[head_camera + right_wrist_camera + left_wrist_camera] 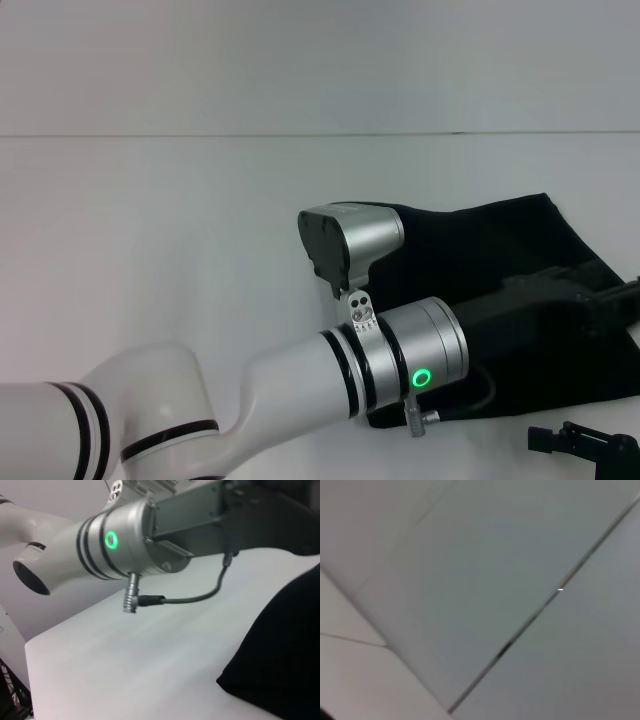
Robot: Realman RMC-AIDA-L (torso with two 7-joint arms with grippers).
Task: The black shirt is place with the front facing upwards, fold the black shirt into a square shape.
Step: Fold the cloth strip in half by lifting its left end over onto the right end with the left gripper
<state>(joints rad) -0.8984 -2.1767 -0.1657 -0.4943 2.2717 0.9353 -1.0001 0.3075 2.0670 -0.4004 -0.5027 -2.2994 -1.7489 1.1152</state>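
— Where is the black shirt [500, 250]?
— Laid flat on the white table [150, 250], right side, under the left gripper [600, 305].
— Any lettering?
— None readable. Whether either pincer is clenched can't be told.

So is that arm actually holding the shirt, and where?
Cannot be told. The left gripper lies over the black shirt near its right edge, but black on black hides any grip.
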